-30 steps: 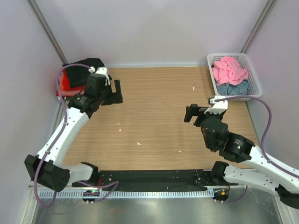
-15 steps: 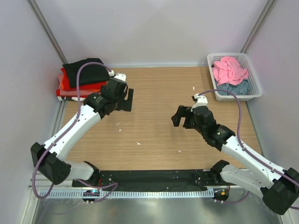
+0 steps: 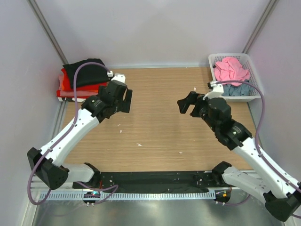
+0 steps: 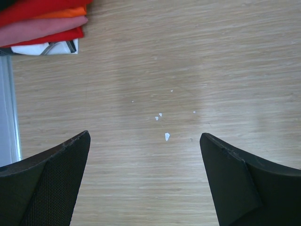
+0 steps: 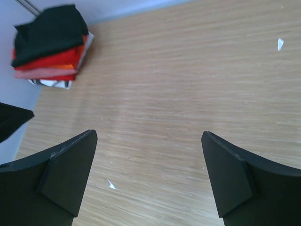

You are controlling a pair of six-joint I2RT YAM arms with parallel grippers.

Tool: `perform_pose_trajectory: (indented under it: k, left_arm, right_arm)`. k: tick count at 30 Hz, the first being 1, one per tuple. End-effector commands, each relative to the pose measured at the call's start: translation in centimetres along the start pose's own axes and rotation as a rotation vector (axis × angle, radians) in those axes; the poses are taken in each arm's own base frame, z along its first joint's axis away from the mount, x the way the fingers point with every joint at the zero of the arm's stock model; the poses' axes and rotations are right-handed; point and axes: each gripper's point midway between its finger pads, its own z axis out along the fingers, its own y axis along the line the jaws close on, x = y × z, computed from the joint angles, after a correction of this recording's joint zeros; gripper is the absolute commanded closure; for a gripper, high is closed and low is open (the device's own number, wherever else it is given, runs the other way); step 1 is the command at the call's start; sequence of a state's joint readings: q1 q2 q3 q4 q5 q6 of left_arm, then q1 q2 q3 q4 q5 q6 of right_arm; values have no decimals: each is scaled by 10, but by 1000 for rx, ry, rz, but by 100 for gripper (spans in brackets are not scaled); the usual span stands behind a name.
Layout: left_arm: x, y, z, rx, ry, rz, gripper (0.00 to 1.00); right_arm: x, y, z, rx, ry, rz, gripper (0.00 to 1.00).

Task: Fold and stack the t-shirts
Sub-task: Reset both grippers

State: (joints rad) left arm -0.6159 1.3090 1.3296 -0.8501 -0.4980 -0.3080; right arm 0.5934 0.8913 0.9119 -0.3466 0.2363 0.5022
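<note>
We open on the light wooden table (image 3: 160,89), filling the middle of the top view. The white-and-black left arm (image 3: 70,134) climbs from the lower left towards the upper left. The matching right arm (image 3: 247,148) climbs from the lower right towards centre right.

In the upper left corner sits the stack of folded t-shirts (image 3: 80,80). It has the black shirt (image 3: 84,71) on top, red and orange layers under it, and a white one with dark print at the bottom edge. The left wrist view catches the stack's corner in its upper left, and the right wrist view shows the whole pile there.

In the upper right, the white plastic lattice basket (image 3: 257,85) holds the crumpled pink shirt (image 3: 230,69) above the grey-blue shirt (image 3: 235,89).

The left gripper (image 3: 125,100) hangs just right of the stack, its jaws wide apart over bare wood and holding nothing. The right gripper (image 3: 188,102) is right of centre, just left of the basket, jaws likewise spread and empty.

Between the left fingers (image 4: 51,179) we spot tiny white flecks (image 4: 167,136) on the boards.
</note>
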Motion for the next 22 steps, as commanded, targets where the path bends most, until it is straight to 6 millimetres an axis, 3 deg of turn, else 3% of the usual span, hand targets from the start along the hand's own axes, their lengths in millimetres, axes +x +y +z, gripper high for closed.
perform_pose_trajectory:
  k: [1, 8, 22]
  left_arm:
    - [-20, 13, -18, -26, -94, -39, 0]
    - [-27, 20, -28, -35, -142, -69, 0]
    - [-28, 23, -33, -32, -164, -83, 0]
  right_arm:
    - [-37, 5, -26, -22, -118, 14, 0]
    - [-49, 4, -44, -40, -184, 28, 0]
    - [-43, 2, -42, -28, -155, 35, 0]
